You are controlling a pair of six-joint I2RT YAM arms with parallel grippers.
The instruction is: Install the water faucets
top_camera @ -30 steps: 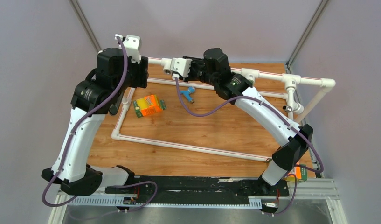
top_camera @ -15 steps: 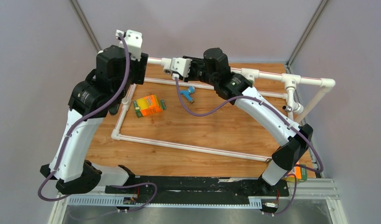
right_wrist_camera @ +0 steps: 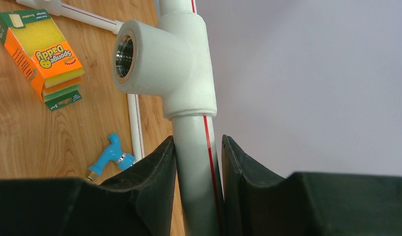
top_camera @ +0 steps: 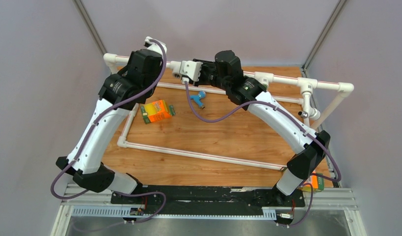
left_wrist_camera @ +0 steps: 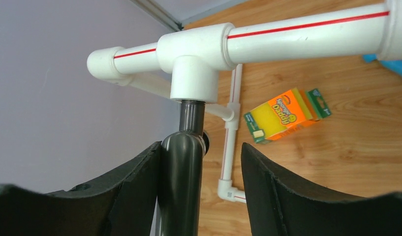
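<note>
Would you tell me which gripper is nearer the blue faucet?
Right: that gripper clamps the pipe just above the blue faucet; the left gripper straddles the dark faucet, farther left.

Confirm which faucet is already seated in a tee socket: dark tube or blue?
The dark-brown tube faucet: its threaded end enters the tee socket on the upper pipe. The blue faucet lies loose on the table.

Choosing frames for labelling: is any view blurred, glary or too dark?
Top external: evenly lit, sharp, only soft shadows on the table. Left wrist: dark faucet and left tool's fingers show little detail. Right wrist: white pipe crisp, no glare; right tool's fingers black, detail lost.
</note>
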